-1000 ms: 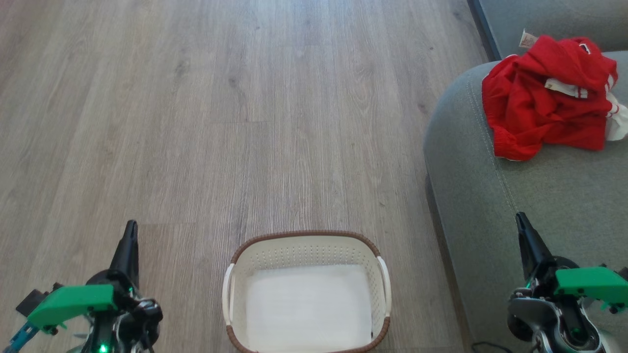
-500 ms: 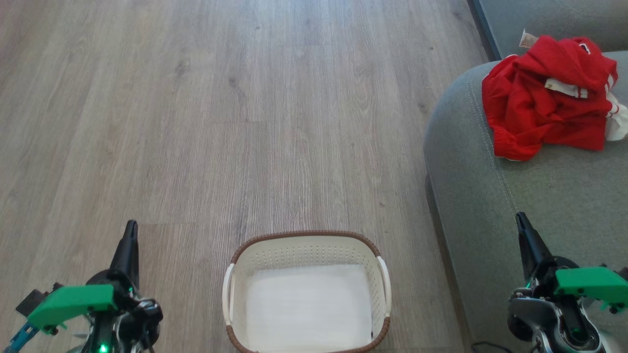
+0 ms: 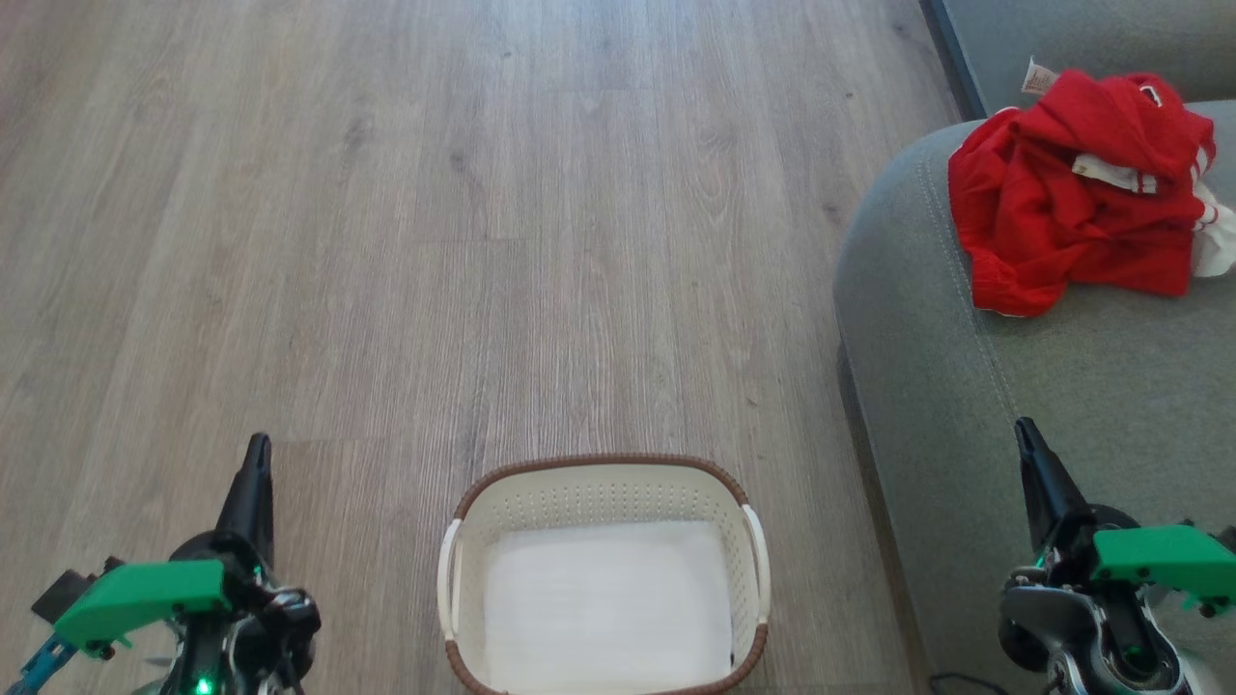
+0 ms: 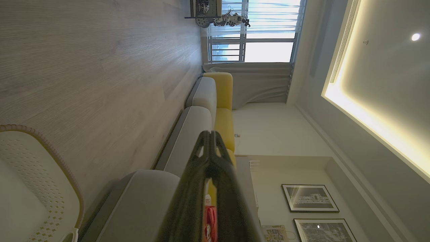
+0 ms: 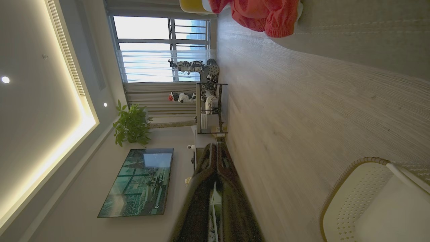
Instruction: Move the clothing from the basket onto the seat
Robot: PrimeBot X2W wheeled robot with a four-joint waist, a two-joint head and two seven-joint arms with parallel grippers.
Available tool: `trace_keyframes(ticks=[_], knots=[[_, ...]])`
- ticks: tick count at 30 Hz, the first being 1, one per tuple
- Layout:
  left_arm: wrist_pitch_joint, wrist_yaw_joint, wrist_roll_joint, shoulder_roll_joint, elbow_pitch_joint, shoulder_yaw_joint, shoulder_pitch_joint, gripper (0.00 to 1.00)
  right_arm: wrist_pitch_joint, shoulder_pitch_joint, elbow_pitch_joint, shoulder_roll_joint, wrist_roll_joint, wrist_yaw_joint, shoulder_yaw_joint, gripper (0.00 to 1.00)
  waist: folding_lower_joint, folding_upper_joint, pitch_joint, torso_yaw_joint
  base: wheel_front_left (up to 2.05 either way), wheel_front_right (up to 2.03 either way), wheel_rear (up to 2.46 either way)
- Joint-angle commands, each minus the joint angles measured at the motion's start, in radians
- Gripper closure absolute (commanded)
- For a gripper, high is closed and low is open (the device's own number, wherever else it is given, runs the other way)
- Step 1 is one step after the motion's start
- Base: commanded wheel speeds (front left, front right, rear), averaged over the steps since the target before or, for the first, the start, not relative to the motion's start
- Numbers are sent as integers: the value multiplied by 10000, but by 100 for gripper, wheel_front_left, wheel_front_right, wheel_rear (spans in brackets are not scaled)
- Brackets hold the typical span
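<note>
The red clothing (image 3: 1077,198) lies in a crumpled heap on the grey-green seat (image 3: 1091,386) at the upper right; it also shows in the right wrist view as red clothing (image 5: 265,15). The cream basket (image 3: 603,483) stands on the floor at bottom centre, holding nothing but its flat white bottom. My left gripper (image 3: 256,449) is shut and empty at the lower left, to the left of the basket. My right gripper (image 3: 1024,430) is shut and empty at the lower right, over the seat's front part. The fingers (image 4: 210,141) in the left wrist view are pressed together.
Wooden floor (image 3: 483,241) stretches ahead and to the left. The sofa continues with yellow back cushions (image 4: 223,97). A shelf with robot parts (image 5: 208,101), a plant (image 5: 131,126) and a television (image 5: 141,181) stand along the far wall.
</note>
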Motion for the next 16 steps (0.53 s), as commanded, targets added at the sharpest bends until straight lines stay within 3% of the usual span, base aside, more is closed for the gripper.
trace_keyframes(ticks=[1, 16], knots=[[78, -65, -14, 57, -360, 370, -494, 100, 32, -516, -388, -35, 59, -2, 166, 100, 0, 0, 0, 0, 0, 0, 0], [80, -65, -13, 56, -360, 372, -494, 100, 32, -516, -388, -35, 60, -2, 166, 100, 0, 0, 0, 0, 0, 0, 0]])
